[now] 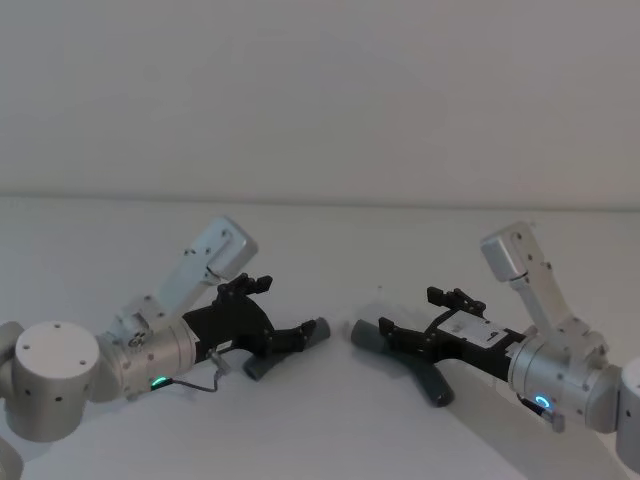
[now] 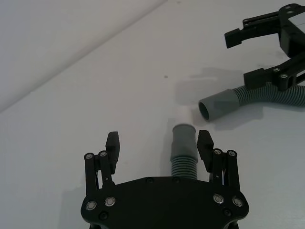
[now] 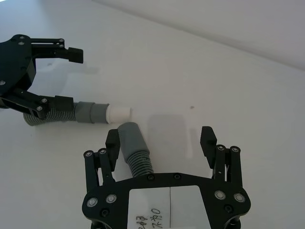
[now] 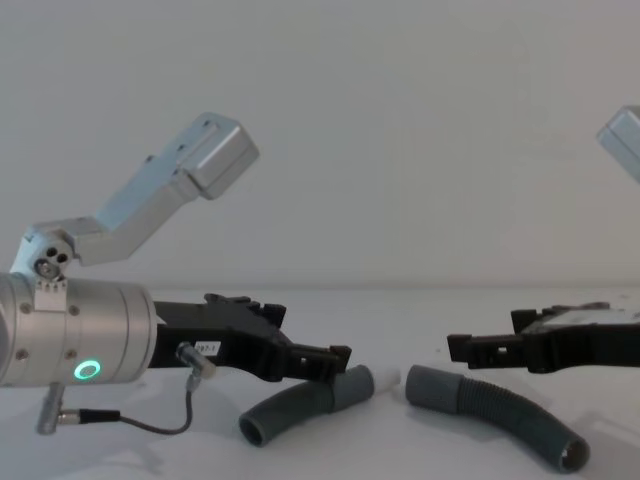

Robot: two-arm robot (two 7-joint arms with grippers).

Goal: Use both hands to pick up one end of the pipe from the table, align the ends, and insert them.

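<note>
Two curved, ribbed, dark-grey hose pieces lie on the matte white tabletop, their joining ends facing each other, near but apart. The shorter hose ends in a smooth grey collar with a small white tip. The longer hose ends in a smooth cuff. Two black plastic tools reach in low, one to each piece. The left tool has its fingers spread wide around the shorter hose, one finger close beside the collar. The right tool is likewise spread around the longer hose, behind its cuff.
</note>
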